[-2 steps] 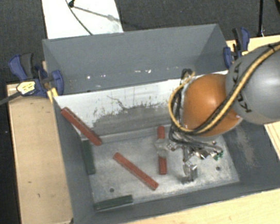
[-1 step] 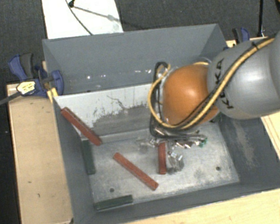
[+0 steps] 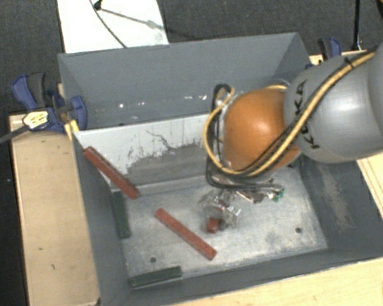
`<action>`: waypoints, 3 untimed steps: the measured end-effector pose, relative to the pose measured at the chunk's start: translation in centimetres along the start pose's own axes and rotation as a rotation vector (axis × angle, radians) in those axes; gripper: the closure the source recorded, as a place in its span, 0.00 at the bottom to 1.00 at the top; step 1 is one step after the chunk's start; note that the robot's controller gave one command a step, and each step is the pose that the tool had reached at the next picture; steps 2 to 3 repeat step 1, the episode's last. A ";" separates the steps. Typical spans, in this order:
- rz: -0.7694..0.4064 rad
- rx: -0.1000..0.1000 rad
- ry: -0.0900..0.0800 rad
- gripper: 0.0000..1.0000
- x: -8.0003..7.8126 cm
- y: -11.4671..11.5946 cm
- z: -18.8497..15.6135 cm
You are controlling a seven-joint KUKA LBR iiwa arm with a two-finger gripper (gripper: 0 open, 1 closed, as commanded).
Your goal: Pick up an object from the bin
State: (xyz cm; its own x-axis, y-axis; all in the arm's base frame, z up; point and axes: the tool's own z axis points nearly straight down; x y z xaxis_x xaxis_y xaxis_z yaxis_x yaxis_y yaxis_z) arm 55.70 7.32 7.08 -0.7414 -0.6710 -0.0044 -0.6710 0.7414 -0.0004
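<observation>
My gripper (image 3: 222, 208) hangs low over the middle of the bin floor, below the arm's orange cover. A small dark red block (image 3: 212, 226) lies right at its lower tip; whether it is gripped I cannot tell. A long red-brown stick (image 3: 184, 234) lies slantwise on the floor just left of the gripper, its lower end close to the small block.
A second red-brown stick (image 3: 110, 172) leans along the left wall. Beneath it a dark green bar (image 3: 120, 215) lies beside that wall. Another dark green bar (image 3: 155, 277) lies flat at the front left corner. The arm comes in from the right.
</observation>
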 end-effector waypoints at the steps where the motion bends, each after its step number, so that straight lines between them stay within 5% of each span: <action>1: 0.016 0.005 -0.005 1.00 -1.1 2.6 -15.2; 3: 0.016 0.005 -0.005 1.00 -1.1 2.6 -15.2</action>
